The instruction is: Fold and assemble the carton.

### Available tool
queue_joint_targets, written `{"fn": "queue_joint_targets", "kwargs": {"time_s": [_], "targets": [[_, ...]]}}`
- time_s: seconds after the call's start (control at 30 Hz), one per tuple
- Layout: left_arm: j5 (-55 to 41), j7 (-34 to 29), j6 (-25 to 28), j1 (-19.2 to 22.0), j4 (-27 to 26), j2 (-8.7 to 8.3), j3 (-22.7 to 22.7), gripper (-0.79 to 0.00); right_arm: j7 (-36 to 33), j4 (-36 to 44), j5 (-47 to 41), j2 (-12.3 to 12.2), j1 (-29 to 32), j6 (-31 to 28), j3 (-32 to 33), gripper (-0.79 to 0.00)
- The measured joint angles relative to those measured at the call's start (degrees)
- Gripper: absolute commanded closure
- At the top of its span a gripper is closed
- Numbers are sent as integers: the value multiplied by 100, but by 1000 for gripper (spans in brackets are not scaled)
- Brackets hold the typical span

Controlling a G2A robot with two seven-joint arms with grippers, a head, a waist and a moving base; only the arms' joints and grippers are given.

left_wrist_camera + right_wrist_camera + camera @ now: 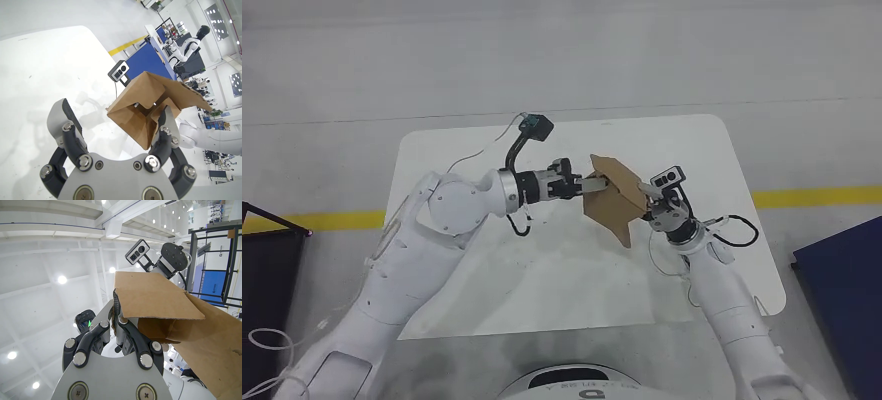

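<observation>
The brown carton is half-formed and held above the white table, its flaps loose. My right gripper holds it from the right side; up close, my right gripper is shut on a wall edge of the carton. My left gripper meets it from the left. In the left wrist view my left gripper stands open. One of its fingers presses on an inner flap at the open end of the carton, the other finger hangs free.
The table's right edge lies just beyond the right arm. A blue panel stands off the table at the lower right, and a dark frame at the left. A yellow floor line runs behind.
</observation>
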State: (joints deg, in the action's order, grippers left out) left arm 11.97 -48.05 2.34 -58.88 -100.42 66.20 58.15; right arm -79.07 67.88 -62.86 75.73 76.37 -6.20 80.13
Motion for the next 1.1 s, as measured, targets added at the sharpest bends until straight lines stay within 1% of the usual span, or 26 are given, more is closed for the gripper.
{"fn": "queue_joint_targets", "kwargs": {"time_s": [0.1, 0.27, 0.37, 0.47, 0.7, 0.77, 0.8, 0.83, 0.9, 0.93, 1.0, 1.03, 1.1], "targets": [[-35, 18, -64, 19, 64, 0, 42, -785, 9, -9, 27, -5, -17, -23, -5, 0], [-33, -177, -37, 36, 63, -11, 42, -785, 33, -21, 86, -16, -44, -53, -5, 0], [-226, -7, 39, -2, 16, -3, 104, -785, 54, -23, 93, -19, -58, -64, -5, 0], [-532, 217, 69, -145, -7, -23, 359, -785, 57, -23, 90, -19, -58, -66, -4, 0], [-543, 225, 63, -159, -8, -26, 371, -785, 56, -22, 90, -18, -58, -66, -4, 0], [-686, 365, 126, -254, -16, -7, 473, -785, 110, 3, 106, -18, -53, -64, -8, 0], [-894, 542, 205, -343, 9, 1, 591, -785, 193, 30, 128, -18, -49, -71, -8, 0], [-1340, 784, 344, -476, 61, 4, 789, -785, 305, 50, 209, -26, -48, -140, 11, 0], [-2197, 967, 549, -693, 136, -9, 1106, -785, 389, 51, 431, -46, -50, -316, 53, 0], [-2783, 913, 596, -839, 176, -23, 1302, -785, 419, 28, 561, -62, -56, -432, 90, 0], [-3548, 676, 547, -1014, 217, -48, 1568, -785, 507, -18, 845, -91, -75, -636, 152, 0], [-3971, 463, 370, -1094, 256, -69, 1706, -785, 569, -47, 1004, -105, -86, -726, 182, 0], [-4348, 158, 1, -1124, 291, -108, 1874, -785, 686, -78, 1153, -121, -105, -810, 218, 0]]}}
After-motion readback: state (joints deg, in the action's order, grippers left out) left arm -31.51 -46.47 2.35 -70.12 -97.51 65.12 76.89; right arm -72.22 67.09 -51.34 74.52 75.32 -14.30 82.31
